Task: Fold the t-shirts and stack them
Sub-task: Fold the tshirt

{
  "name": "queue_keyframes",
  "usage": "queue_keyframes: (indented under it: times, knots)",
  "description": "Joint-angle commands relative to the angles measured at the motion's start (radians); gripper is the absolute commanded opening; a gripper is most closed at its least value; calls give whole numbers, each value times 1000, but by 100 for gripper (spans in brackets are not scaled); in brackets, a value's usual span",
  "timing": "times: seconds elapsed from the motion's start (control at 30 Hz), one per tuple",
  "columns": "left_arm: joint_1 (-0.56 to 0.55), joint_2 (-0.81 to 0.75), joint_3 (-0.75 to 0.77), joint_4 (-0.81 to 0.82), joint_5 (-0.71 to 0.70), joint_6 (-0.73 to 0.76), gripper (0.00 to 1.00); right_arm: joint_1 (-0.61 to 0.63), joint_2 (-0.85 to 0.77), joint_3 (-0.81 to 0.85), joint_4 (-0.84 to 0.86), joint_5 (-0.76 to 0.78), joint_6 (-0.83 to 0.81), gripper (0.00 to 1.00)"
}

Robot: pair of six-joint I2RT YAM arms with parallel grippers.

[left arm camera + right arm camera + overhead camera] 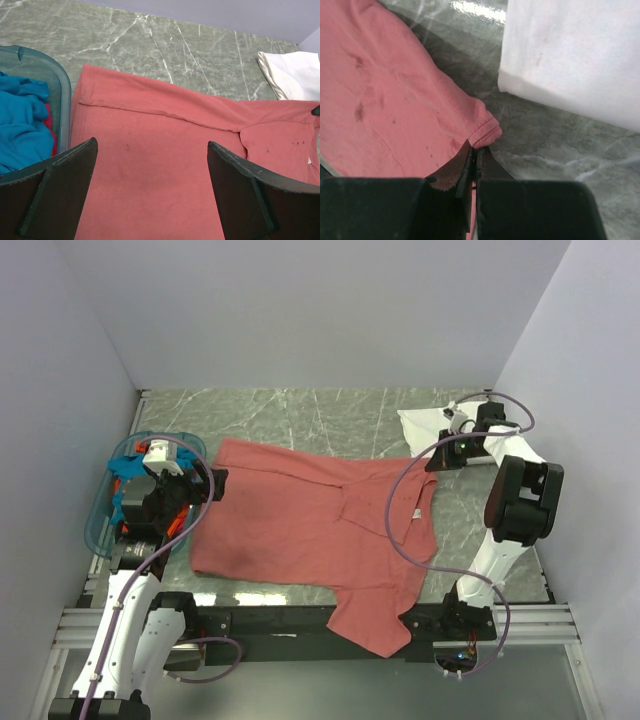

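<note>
Nearest to the arm bases, one sleeve of the dusty-red shirt (300, 530) reaches to the near edge of the worktop (300, 415) and seems to hang a little over it. The rest of this shirt lies spread and almost flat, its neck toward the right side and its bottom hem toward the left.

At the left hem of the red shirt the left hand (151, 145) hovers released, its two fingers wide apart and nothing between them. Just beside that hem stands the blue basket (65, 95), with a teal-blue shirt (20, 120) bunched inside.

At the far right corner of the red shirt the right hand (475, 150) is clenched on a small fold of ribbed edge, probably the edge of the collar. Only a little cloth is between the fingers. Beyond this corner, near it but apart, lies the white shirt (570, 55), already folded.

The red shirt looks light, soft and limp. It will sag and wrinkle when it is lifted, and it can drag on the worktop. The judgement is that a hem or a seam gives the best hold, because there the cloth is doubled. With such a thin pinch, a quick pull may let the edge slip out.
</note>
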Motion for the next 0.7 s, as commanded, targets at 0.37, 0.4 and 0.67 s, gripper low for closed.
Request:
queue_keyframes:
  times: [0.37,0.4,0.67]
  knots:
    - [-5,5,28,20,5,11,96,54,45,323,-86,122,-29,0]
    - [-5,8,30,20,6,10,96,59,59,343,-93,127,-29,0]
    - [-5,18,31,18,-1,14,96,96,173,541,-121,202,-10,0]
